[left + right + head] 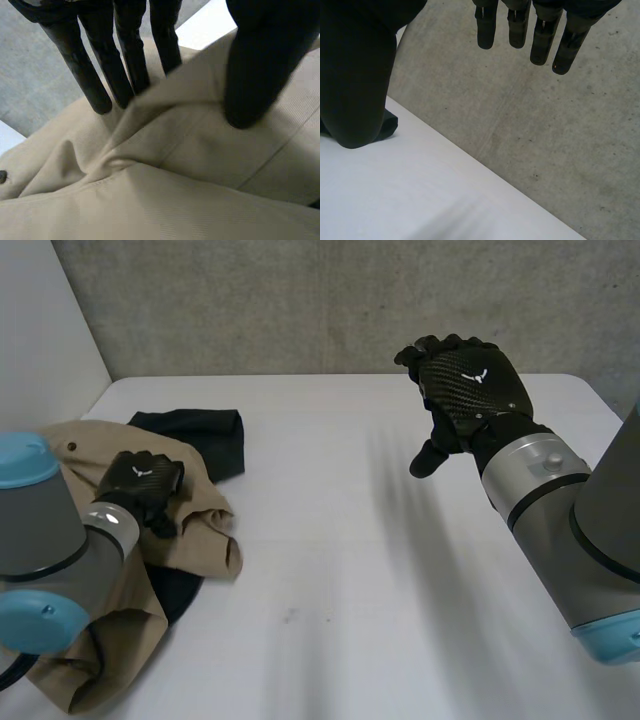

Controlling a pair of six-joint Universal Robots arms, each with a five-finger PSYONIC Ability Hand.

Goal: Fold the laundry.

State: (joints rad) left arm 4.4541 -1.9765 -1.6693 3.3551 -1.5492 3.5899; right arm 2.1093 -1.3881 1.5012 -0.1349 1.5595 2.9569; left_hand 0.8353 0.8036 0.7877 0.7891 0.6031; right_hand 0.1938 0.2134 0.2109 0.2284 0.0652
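A crumpled beige garment [195, 530] lies at the table's left, on top of a dark navy garment [205, 435] that sticks out behind and below it. My left hand [140, 483] rests on the beige garment's middle. In the left wrist view its fingers [92, 70] go behind a raised fold of the beige cloth [190, 165] and the thumb [257, 75] presses on the near side, pinching the fold. My right hand [468, 385] hangs in the air above the table's right half, open with relaxed fingers [520, 25] and holding nothing.
The white table [380, 570] is bare from the garments to its right edge. A grey concrete wall [350, 300] stands behind the table's far edge, and a white panel [40, 330] closes the left side. A small button [2, 176] shows on the beige cloth.
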